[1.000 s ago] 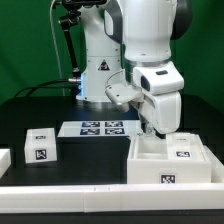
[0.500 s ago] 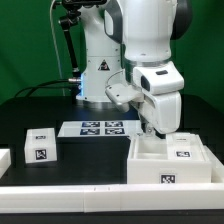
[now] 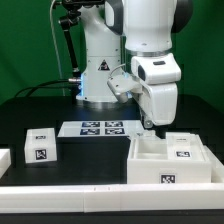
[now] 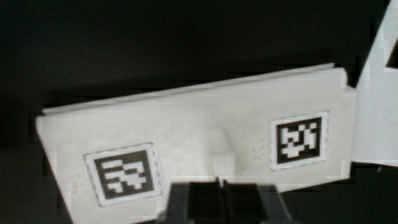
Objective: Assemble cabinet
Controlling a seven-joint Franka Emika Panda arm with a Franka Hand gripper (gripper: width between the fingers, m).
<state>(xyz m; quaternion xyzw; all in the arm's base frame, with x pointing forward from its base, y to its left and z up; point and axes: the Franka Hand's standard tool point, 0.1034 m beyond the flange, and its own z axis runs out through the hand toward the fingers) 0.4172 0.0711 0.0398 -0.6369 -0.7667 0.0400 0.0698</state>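
The gripper (image 3: 152, 125) hangs over the cabinet (image 3: 150, 168) (fingers pressed together, pinching nothing); in the exterior view, a drawer block (image 3: 40, 146) sits at its nine o'clock.

No words readable; square tags (image 3: 168, 181) mark the cabinet (image 3: 145, 168).

Marker board (image 3: 100, 127) on black table (image 3: 90, 157), white rail (image 3: 60, 188) in front.

The cabinet (image 3: 145, 165) lies at the exterior view's right, drawer block (image 3: 40, 148) left, marker board (image 3: 100, 128) between.
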